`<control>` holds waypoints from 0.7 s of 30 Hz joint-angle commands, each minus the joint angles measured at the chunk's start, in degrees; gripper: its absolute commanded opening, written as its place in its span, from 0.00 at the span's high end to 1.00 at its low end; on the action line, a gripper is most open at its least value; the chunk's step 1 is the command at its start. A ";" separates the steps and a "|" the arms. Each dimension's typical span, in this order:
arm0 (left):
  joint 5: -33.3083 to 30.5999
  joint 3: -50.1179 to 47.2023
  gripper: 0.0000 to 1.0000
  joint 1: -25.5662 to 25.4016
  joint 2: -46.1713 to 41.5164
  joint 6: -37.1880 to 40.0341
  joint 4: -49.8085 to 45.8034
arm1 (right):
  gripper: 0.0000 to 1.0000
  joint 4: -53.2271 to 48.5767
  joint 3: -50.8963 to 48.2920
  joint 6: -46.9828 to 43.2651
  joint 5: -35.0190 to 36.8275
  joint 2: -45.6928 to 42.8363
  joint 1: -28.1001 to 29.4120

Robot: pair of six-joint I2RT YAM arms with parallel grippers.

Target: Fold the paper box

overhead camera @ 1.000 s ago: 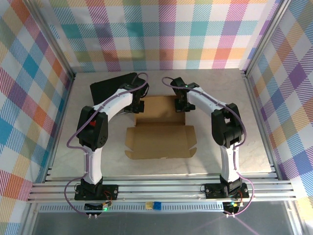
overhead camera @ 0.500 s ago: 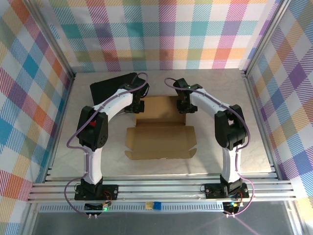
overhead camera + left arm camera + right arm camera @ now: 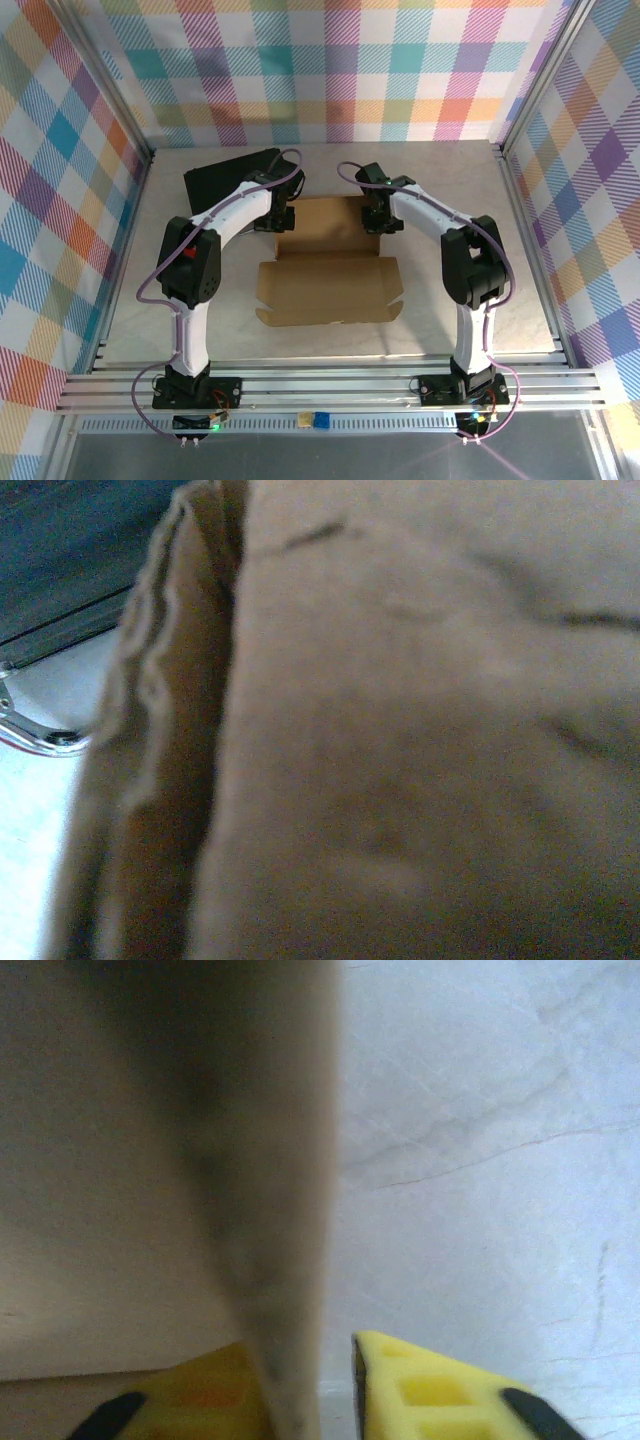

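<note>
The paper box [image 3: 330, 285] is brown cardboard, lying mid-table with its front flap spread flat and its back part raised into a shallow tray. My left gripper [image 3: 284, 216] is at the tray's left wall. In the left wrist view blurred cardboard [image 3: 420, 730] covers its fingers, and the gripper is shut. My right gripper [image 3: 378, 217] is at the right wall. In the right wrist view its yellow fingers [image 3: 420, 1390] straddle the upright wall [image 3: 290, 1260], with a small gap on the right side, so the gripper [image 3: 300, 1385] is slightly open.
A black case [image 3: 225, 178] lies at the back left, right behind the left arm, and its dark surface [image 3: 70, 550] shows in the left wrist view. Bare marbled table [image 3: 500, 250] lies right of the box. Metal frame rails border the table.
My right gripper has shifted slightly right at the box's right wall and its jaws have loosened from shut. The left arm and the box have not moved.
</note>
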 commanded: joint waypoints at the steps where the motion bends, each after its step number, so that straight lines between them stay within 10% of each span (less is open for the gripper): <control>1: -2.63 0.01 1.00 -0.34 -1.46 -0.38 -1.53 | 0.83 -3.50 1.48 0.86 0.80 3.13 -0.13; 7: -3.07 0.52 1.00 -0.34 -1.32 -0.16 -2.15 | 1.00 -5.64 2.11 1.48 4.95 3.74 0.05; 18: -3.31 1.59 1.00 -0.34 -0.86 -0.16 -3.13 | 1.00 -6.39 1.68 1.66 9.71 3.54 1.27; 21: -3.23 1.68 1.00 -0.34 -0.75 0.29 -3.05 | 0.86 -4.31 0.72 0.82 6.49 2.91 1.20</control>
